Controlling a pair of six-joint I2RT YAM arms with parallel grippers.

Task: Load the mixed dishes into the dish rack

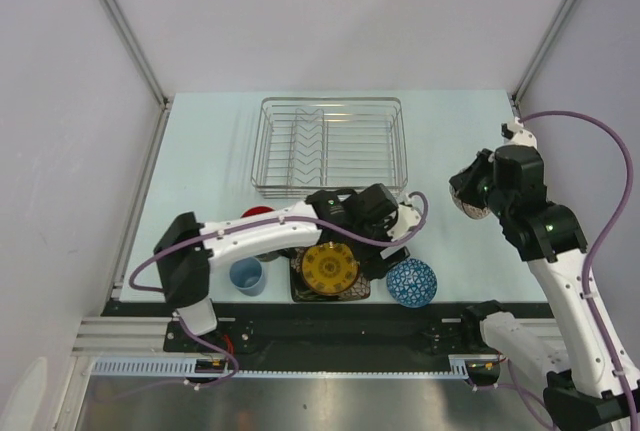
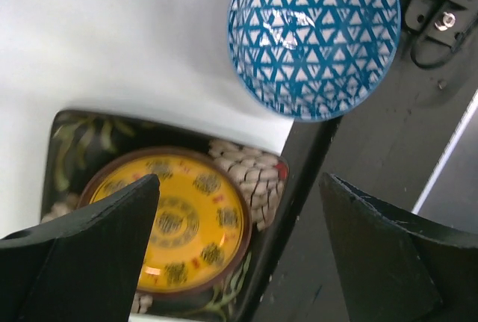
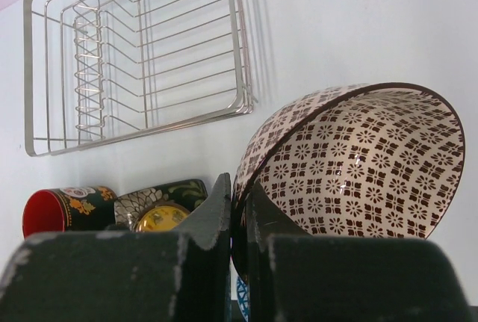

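Note:
The silver wire dish rack (image 1: 330,146) (image 3: 142,60) stands empty at the back of the table. My right gripper (image 1: 468,191) (image 3: 239,202) is raised at the right, shut on the rim of the pinkish patterned bowl (image 3: 358,165) (image 1: 474,209), which is tilted on its side. My left gripper (image 1: 395,249) (image 2: 239,247) hangs open over the right edge of the dark square plate (image 2: 246,165) (image 1: 298,291). The yellow round plate (image 2: 187,217) (image 1: 330,268) lies on that plate. The blue bowl (image 2: 314,34) (image 1: 411,283) sits beside them. The light-blue cup (image 1: 246,276) and black mug (image 1: 258,213) (image 3: 60,210) are to the left.
The dishes sit close to the table's near edge, by the black base rail (image 1: 330,326). Grey walls (image 1: 60,101) close in the left, back and right. The left arm's purple cable (image 1: 150,251) loops over the near left of the table.

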